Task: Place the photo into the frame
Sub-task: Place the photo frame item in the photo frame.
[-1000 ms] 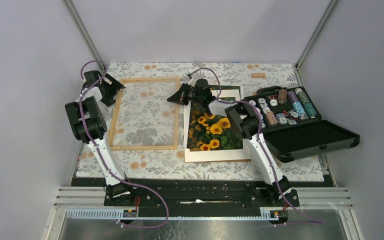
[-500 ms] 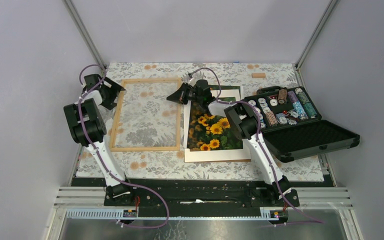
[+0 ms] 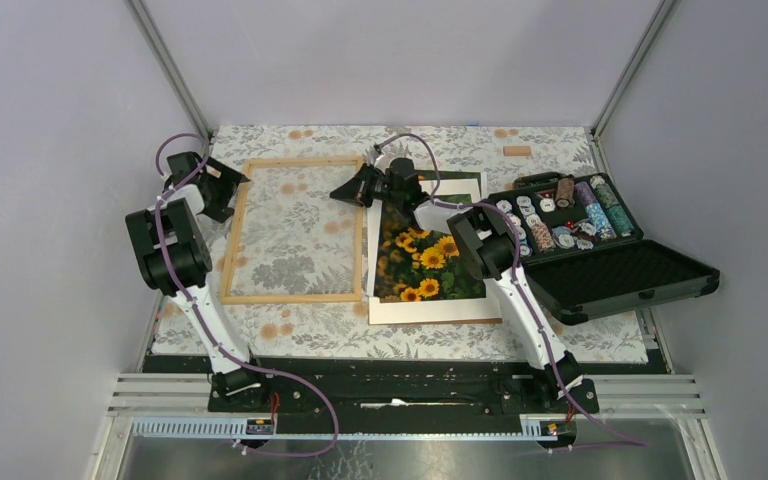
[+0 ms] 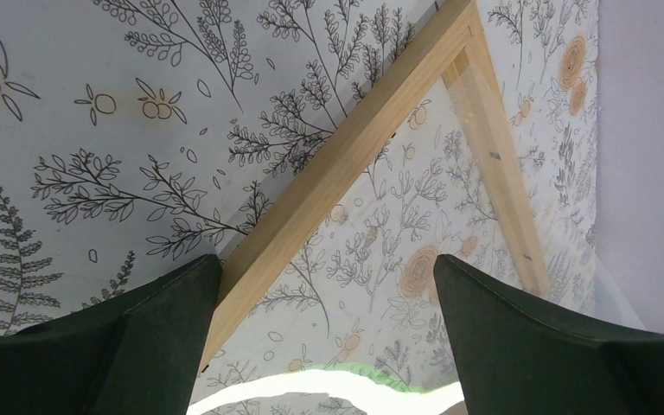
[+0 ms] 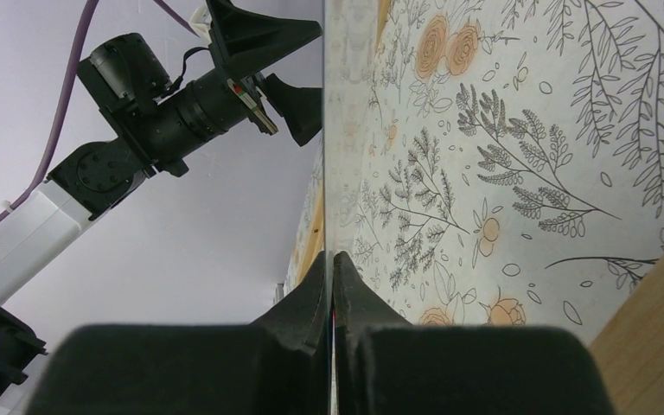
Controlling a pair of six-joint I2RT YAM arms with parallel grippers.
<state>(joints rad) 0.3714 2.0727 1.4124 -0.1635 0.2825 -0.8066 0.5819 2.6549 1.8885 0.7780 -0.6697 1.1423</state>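
Note:
The photo [image 3: 422, 262] of sunflowers lies on a white mat [image 3: 430, 310] right of centre. Left of it the light wooden frame [image 3: 290, 296] lies flat on the flowered cloth. My right gripper [image 3: 348, 191] is at the frame's far right corner, shut on the edge of its thin clear pane [image 5: 324, 156]; in the right wrist view the pane runs edge-on between the closed fingers of the gripper [image 5: 330, 258]. My left gripper [image 3: 226, 180] stands open at the frame's far left corner. In the left wrist view the left gripper [image 4: 324, 270] has a wooden frame bar [image 4: 346, 151] beside its left finger, nothing held.
An open black case [image 3: 620, 275] with poker chips [image 3: 560, 215] stands at the right, close to my right arm. A small wooden block [image 3: 517, 151] lies near the back edge. Grey walls close in the left, back and right sides.
My left arm has drawn a little to the left, its gripper staying open. The right gripper, still shut on the pane, has shifted slightly left.

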